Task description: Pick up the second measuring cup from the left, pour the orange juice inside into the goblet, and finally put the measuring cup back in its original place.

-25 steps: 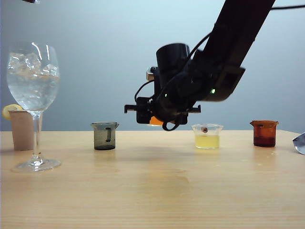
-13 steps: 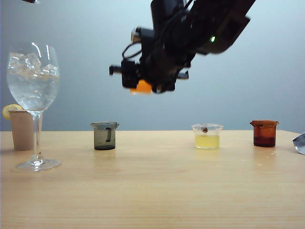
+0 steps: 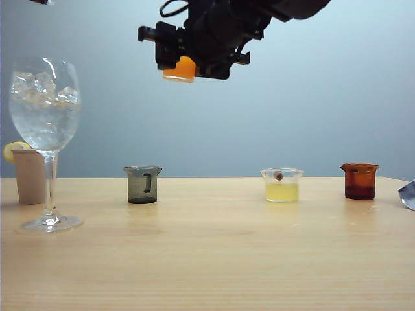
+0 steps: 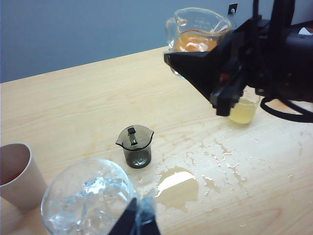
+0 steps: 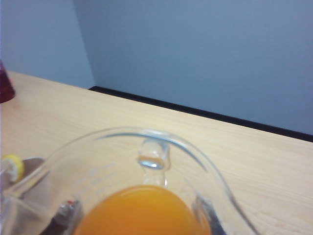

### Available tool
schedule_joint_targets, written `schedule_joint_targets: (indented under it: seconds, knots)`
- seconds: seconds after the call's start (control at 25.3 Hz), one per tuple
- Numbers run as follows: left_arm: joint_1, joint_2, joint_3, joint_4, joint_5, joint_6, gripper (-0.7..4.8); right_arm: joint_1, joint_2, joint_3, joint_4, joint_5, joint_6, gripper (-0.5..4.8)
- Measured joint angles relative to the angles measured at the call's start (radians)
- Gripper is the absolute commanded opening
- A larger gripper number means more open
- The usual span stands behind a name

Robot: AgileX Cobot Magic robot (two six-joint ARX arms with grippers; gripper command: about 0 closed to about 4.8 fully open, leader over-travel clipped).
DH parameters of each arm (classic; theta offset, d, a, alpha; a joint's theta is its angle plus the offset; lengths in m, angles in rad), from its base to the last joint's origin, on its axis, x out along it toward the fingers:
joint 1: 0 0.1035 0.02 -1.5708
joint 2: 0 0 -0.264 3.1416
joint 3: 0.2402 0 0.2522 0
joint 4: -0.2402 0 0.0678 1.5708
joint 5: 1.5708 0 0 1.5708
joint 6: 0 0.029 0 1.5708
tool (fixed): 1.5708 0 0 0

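The right gripper (image 3: 185,61) grips the second measuring cup (image 4: 195,34), holding orange juice (image 5: 142,210), high above the table (image 3: 207,259); left gripper (image 4: 139,223) shut and empty; the goblet (image 3: 45,139) holds ice

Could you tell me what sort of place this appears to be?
Probably a lab test bench staged as a drinks bar: plain grey backdrop, pale wood table, small cups, an iced goblet, and the right hand holding juice.
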Motion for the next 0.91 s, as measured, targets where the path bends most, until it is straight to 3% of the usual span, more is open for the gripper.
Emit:
schedule_joint_targets:
  seconds: [0.48,0.75,0.91]
  knots:
    - [0.000,-0.001,0.000,-0.019,0.000,0.000,-0.03,0.016,-0.026,0.000,-0.059,-0.023,0.000,1.47]
    - [0.026,-0.050,0.002,-0.193,0.000,0.000,-0.03,0.016,-0.029,0.000,-0.064,-0.031,0.000,1.47]
    - [0.063,-0.085,0.002,-0.219,0.002,0.000,-0.03,0.016,-0.029,0.000,-0.076,-0.063,0.000,1.47]
